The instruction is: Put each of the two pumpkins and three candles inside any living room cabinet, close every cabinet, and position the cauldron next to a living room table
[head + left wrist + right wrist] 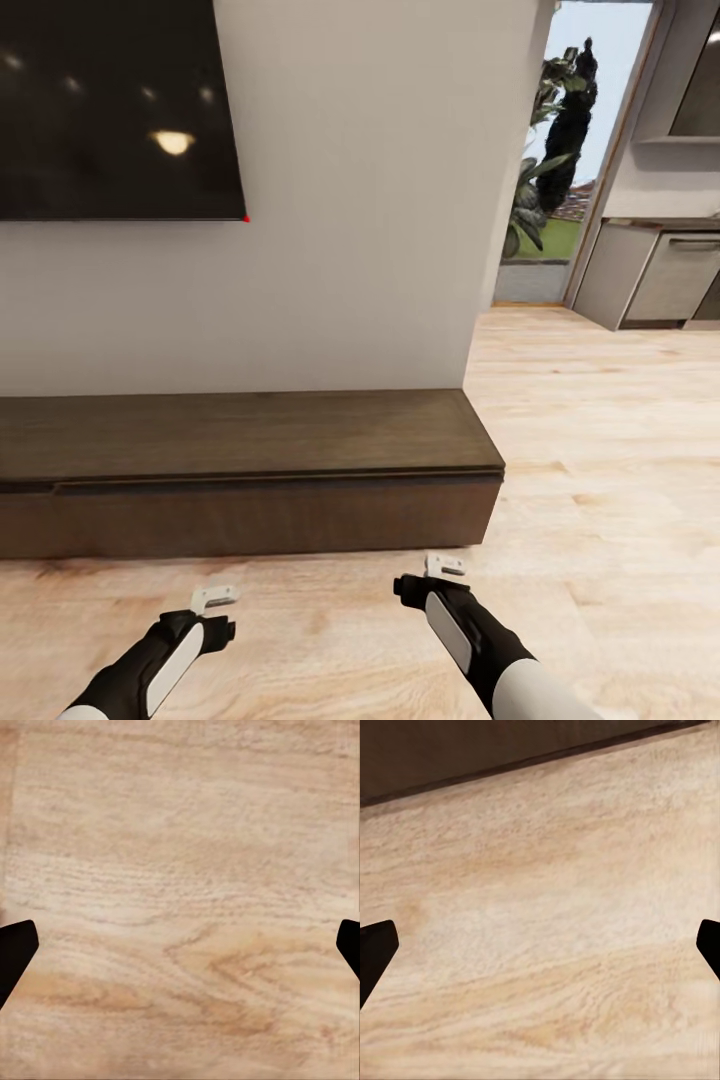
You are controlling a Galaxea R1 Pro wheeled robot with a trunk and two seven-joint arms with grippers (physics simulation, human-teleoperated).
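The cabinet [240, 470] is seen standing against the white wall [350, 200], its long dark-brown top bare and its plain fronts shut flush. Its right end is reached just short of the wall's corner, beyond which the plank floor [600, 430] is carried on toward a glass door [560, 150] and grey kitchen units [660, 270]. A black TV [110, 100] is mounted on the wall above the cabinet's left part.

Both arms are held low over the floor in front of the cabinet. The left gripper [215, 598] is found before the cabinet's middle, well apart from its front; the right gripper [445, 565] is placed just before the cabinet's right end, close to its base.

In the left wrist view, the dark fingertips [16, 952] are shown spread wide at the picture's edges, with nothing but floorboards between them. In the right wrist view, the fingertips [376, 952] are likewise spread wide and nothing is held; the cabinet's dark base [472, 750] is seen beyond them.
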